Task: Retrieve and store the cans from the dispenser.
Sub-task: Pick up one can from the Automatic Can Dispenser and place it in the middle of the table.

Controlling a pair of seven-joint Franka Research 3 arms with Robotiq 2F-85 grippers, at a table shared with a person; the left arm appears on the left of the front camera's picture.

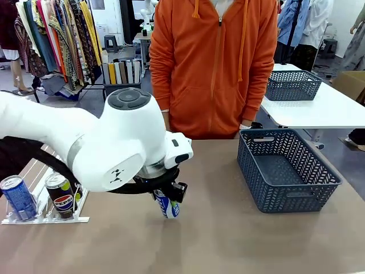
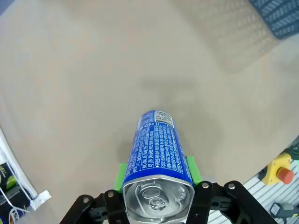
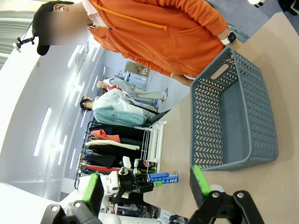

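Note:
My left gripper (image 1: 166,201) is shut on a blue can (image 1: 167,206) with white lettering, held low over the brown table a little left of centre. In the left wrist view the can (image 2: 156,149) sits between the green pads (image 2: 121,173), its silver top facing the camera. The white dispenser (image 1: 45,219) stands at the table's left edge with a blue can (image 1: 18,197) and a black Pepsi can (image 1: 60,195) at its front. My right gripper (image 3: 145,186) is open, nothing between its green pads (image 3: 198,181), and looks across at the held can (image 3: 163,177).
A dark grey lattice basket (image 1: 319,182) stands on the table's right side, its inside bare. A person in an orange hoodie (image 1: 214,63) stands at the far edge, close to the basket. A second grey basket (image 1: 293,85) sits on a white table behind.

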